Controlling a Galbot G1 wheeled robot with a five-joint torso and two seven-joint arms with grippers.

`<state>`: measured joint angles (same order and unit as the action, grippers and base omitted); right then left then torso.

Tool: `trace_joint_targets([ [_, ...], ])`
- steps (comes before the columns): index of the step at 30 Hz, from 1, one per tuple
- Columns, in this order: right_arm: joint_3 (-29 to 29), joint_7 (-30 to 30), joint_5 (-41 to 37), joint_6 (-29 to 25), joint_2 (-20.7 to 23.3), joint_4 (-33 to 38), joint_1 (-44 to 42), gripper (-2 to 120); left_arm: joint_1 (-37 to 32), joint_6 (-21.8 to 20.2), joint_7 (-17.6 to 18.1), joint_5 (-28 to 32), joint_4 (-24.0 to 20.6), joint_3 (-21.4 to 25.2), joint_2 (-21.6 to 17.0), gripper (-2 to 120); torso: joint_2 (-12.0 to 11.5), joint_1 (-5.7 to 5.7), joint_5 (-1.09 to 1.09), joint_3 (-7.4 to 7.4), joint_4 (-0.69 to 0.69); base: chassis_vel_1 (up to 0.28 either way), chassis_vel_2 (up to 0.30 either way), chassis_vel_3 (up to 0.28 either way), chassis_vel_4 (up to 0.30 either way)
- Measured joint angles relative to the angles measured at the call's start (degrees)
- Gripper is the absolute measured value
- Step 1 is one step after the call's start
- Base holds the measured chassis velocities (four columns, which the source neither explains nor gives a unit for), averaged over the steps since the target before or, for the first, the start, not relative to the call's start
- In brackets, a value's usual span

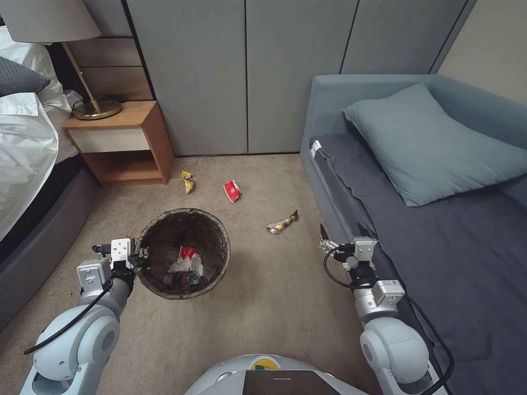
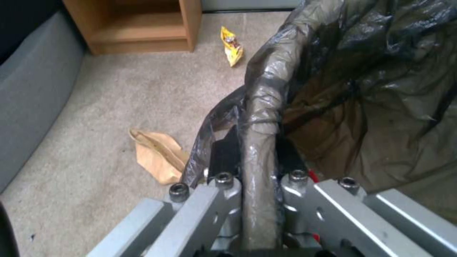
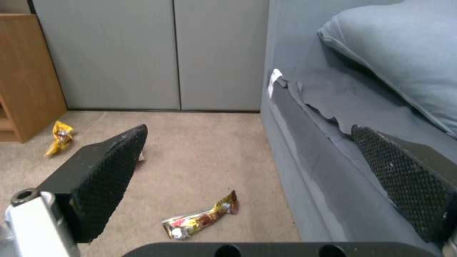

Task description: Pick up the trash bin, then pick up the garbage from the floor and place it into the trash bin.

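Observation:
The trash bin (image 1: 164,233), lined with a dark wrinkled bag, is at the left of the floor. My left gripper (image 1: 141,255) is shut on its near-left rim (image 2: 261,117), one finger inside and one outside. Inside the bin lie a red wrapper, a white tissue wad and a small bottle (image 1: 185,278). Garbage on the carpet: a yellow packet (image 1: 188,181) (image 2: 232,45) (image 3: 59,137), a red-and-white wrapper (image 1: 233,191), a foil wrapper (image 1: 282,223) (image 3: 200,219) and brown paper (image 2: 156,157) beside the bin. My right gripper (image 1: 343,236) (image 3: 257,162) hangs open beside the sofa, right of the foil wrapper.
A wooden nightstand (image 1: 118,144) with a lamp stands at the back left, next to a bed (image 1: 24,148). A grey-blue sofa (image 1: 439,219) with a pillow lines the right side. Grey wardrobe doors (image 1: 247,77) close off the back. Open carpet lies between bin and sofa.

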<state>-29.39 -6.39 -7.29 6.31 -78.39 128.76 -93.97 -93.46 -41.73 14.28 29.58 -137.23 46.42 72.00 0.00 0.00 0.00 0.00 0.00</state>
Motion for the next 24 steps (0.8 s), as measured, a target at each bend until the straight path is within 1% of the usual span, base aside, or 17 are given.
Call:
trace_joint_targets([
  [10,0.2,0.0,-0.1,0.1,0.0,-0.4,0.1,100,0.2,0.0,0.0,-0.1,0.3,-0.2,0.0,3,0.0,0.00,0.00,0.00,0.00,-0.057,0.055,0.056,-0.060],
  [24,0.4,-0.1,-0.2,0.2,0.1,-0.8,0.4,100,0.3,0.0,0.0,-0.1,0.4,-0.3,-0.1,3,0.0,0.00,0.00,0.00,0.00,-0.079,0.088,0.082,-0.086],
])
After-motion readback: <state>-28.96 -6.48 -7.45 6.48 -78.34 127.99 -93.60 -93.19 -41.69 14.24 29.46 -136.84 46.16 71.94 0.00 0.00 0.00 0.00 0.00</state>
